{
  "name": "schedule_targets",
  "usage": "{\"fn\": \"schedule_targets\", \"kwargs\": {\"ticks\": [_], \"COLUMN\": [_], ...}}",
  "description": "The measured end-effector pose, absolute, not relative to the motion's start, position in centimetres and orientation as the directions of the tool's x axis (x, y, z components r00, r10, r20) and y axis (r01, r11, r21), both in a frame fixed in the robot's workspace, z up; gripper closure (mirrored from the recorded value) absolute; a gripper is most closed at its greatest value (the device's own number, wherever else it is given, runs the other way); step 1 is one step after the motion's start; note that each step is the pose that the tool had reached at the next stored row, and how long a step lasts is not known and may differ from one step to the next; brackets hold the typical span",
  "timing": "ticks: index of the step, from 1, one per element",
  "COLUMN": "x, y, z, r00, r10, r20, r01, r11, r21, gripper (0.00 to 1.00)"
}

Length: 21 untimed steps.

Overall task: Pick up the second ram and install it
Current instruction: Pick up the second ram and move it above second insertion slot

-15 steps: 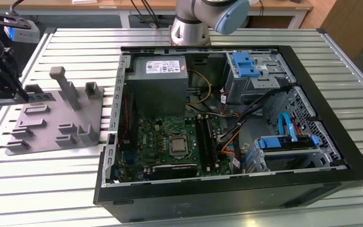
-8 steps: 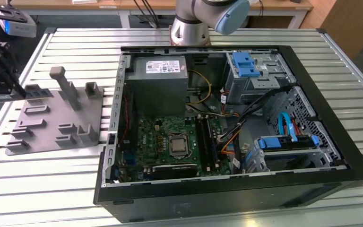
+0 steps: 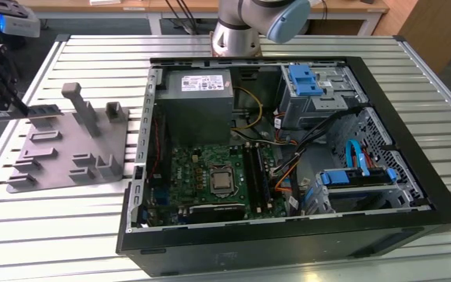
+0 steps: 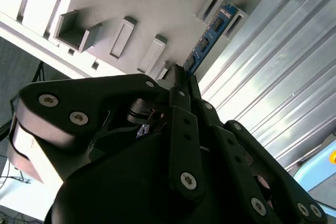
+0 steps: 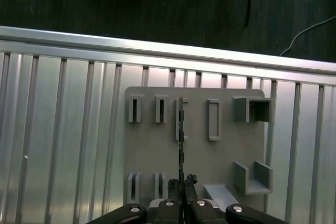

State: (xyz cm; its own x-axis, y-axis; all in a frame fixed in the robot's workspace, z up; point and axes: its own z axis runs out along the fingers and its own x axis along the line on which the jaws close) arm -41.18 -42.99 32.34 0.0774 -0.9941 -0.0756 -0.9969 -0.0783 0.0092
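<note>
tool clamped tight on the second ram (edge-on) at the grey tray.

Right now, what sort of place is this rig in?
Probably a robotics lab bench set up for PC assembly: an open desktop computer case on a slatted aluminium table, a grey fixture tray beside it, and wooden desks behind.

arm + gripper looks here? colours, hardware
Arm: silver-grey tubular joints with a light blue cap. Gripper: matte black, rounded body, linked bars narrowing to slim fingers, with silver screw heads at the pivots.
</note>
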Motion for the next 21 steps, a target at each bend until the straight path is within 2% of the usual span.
{"fn": "schedule_targets", "kwargs": {"ticks": [21], "x": [-41.2], "y": [-43.0], "z": [36.4], "r00": [0.077], "r10": [-0.993], "r20": [-0.092], "r01": [-0.997], "r11": [-0.078], "r21": [0.008], "gripper": [0.86]}}
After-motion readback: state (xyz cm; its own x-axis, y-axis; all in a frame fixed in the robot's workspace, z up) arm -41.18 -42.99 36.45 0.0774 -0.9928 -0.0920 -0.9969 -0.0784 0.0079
